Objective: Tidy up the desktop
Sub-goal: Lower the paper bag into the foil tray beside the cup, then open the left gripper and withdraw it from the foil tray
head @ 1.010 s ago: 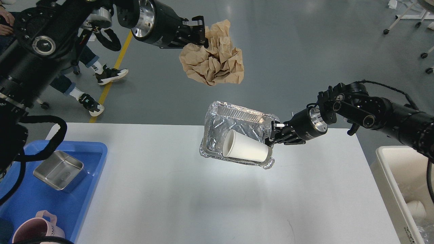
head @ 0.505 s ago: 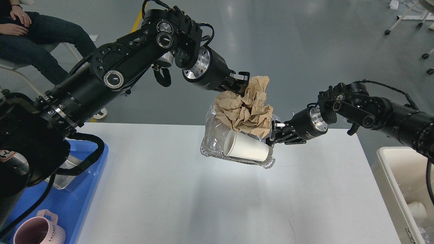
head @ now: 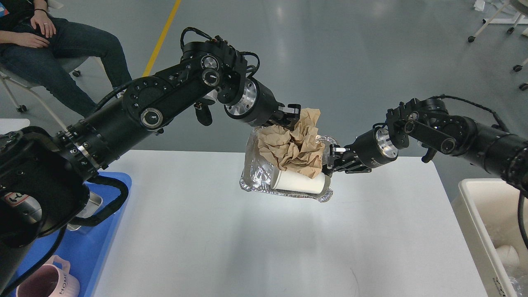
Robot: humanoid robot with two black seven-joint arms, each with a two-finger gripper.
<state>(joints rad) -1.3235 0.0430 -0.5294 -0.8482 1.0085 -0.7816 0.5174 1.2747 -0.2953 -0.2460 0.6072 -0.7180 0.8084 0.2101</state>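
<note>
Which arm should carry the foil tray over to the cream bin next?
Right. The right gripper already grips the foil tray at its right rim, and the cream bin sits on that side. The left gripper is busy at the crumpled paper.

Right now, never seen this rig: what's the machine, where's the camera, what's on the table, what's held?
One view, from the robot's own head, looking forward and down. The two black arms are its own. The left gripper pinches crumpled brown paper and has it in a foil tray. The right gripper grips that tray's edge, holding it above the white desktop. A white paper cup lies on its side in the tray. A blue tray with a pink mug sits left, a cream bin right.
</note>
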